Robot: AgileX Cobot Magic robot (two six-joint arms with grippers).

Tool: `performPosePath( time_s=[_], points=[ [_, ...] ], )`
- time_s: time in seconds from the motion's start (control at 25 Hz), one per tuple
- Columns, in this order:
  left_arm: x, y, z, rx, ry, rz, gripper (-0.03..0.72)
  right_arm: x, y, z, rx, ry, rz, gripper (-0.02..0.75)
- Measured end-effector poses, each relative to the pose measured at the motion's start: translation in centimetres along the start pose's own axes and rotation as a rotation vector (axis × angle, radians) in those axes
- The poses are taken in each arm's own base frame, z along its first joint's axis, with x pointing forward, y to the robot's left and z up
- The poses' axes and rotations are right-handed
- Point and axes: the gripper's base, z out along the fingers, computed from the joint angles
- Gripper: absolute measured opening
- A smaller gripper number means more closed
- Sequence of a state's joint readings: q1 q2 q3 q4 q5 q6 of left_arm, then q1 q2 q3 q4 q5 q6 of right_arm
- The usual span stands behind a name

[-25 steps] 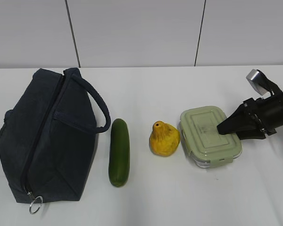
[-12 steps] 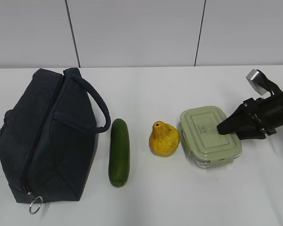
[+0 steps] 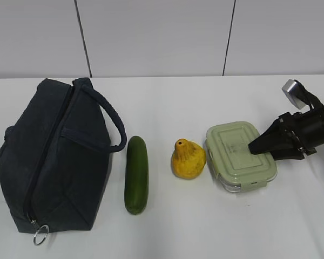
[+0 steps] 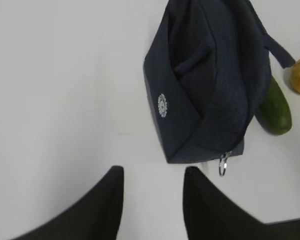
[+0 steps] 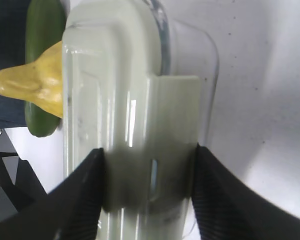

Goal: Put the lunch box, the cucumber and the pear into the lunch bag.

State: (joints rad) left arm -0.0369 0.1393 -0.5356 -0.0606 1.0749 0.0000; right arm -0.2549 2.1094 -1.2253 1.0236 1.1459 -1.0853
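Observation:
The lunch box (image 3: 235, 154) with its sage-green lid lies on the table at the right; it fills the right wrist view (image 5: 120, 90). My right gripper (image 3: 252, 147) is closed on the box's right end (image 5: 147, 150). The yellow pear (image 3: 188, 159) stands left of the box, and the cucumber (image 3: 136, 174) lies left of the pear. The navy lunch bag (image 3: 54, 156) lies at the left, its zipper shut and its ring pull (image 3: 41, 235) at the near end. My left gripper (image 4: 154, 170) is open and empty over bare table near the ring pull (image 4: 223, 165).
The white table (image 3: 173, 232) ends at a pale panelled wall (image 3: 151, 38) behind. The bag's loop handle (image 3: 110, 121) arches toward the cucumber. The left arm does not show in the exterior view.

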Motion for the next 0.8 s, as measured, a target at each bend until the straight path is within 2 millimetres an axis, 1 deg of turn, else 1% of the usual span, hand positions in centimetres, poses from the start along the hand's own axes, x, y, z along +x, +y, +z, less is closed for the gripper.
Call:
performPosePath(
  time_s=[0.08,0.16,0.24,0.28,0.48,0.8],
  points=[
    [-1.6,-0.3,1.0,0.034,0.006,-0.027,0.241,0.0,0.0,0.0,0.000,0.000,0.000,0.384],
    [-3.6,-0.8,1.9,0.091,-0.042,-0.081,0.241,0.0,0.0,0.0,0.000,0.000,0.000,0.384],
    [-5.6,-1.1,3.2,0.132,-0.077,-0.125,0.241,0.0,0.0,0.0,0.000,0.000,0.000,0.384],
    [-6.4,-1.2,4.0,0.145,-0.067,-0.141,0.241,0.0,0.0,0.0,0.000,0.000,0.000,0.384],
    [-9.1,-1.7,9.1,0.209,0.099,-0.152,0.241,0.0,0.0,0.0,0.001,0.001,-0.001,0.390],
    [-13.9,-2.1,15.6,0.274,0.230,-0.078,0.241,0.0,0.0,0.0,0.002,0.001,-0.001,0.393]
  ],
)
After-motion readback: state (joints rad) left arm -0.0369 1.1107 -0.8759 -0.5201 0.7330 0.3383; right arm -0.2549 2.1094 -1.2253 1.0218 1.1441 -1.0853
